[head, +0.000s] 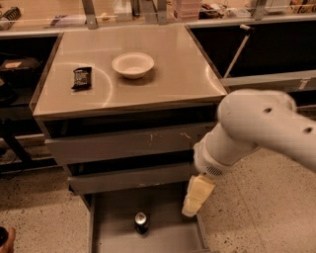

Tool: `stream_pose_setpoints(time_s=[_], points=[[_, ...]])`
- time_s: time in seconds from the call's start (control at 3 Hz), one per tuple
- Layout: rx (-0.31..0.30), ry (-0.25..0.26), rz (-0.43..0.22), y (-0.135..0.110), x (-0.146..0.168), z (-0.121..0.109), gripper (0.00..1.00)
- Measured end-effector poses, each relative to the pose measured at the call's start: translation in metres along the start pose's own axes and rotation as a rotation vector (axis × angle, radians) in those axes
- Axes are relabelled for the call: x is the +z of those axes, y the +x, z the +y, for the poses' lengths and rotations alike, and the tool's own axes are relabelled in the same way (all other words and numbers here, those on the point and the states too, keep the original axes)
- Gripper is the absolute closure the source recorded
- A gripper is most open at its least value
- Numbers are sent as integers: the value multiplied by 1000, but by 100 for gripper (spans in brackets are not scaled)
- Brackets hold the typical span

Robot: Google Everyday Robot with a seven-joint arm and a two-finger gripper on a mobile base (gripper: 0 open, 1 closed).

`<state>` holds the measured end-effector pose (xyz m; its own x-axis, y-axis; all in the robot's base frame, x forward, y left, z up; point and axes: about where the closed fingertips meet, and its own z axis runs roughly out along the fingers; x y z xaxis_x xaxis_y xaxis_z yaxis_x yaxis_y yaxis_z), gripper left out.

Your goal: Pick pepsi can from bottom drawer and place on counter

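Observation:
The pepsi can [141, 222] stands upright on the floor of the open bottom drawer [113, 234], its silver lid facing up. My gripper [192, 207], cream-coloured, hangs from the white arm [256, 128] over the drawer's right side, to the right of the can and a little above it, not touching it. The counter [173, 74] is the tan cabinet top above the drawers.
A white bowl [133, 64] and a flat black snack packet [82, 78] lie on the counter. A grey drawer with a scratched front [128, 143] sits above the bottom one. A cluttered shelf [148, 12] runs along the back. Speckled floor [256, 217] lies to the right.

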<state>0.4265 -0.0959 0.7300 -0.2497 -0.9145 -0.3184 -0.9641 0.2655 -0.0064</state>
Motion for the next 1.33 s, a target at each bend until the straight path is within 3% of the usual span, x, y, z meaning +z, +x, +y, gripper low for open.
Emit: stream_pose_setpoints(time_s=[0.67,1.0,1.33], points=[[36,-102,-52,-8,156,-1,0],[36,-102,-52,-9,155,-1,0],[65,-143,-106,-7,180,5,0]])
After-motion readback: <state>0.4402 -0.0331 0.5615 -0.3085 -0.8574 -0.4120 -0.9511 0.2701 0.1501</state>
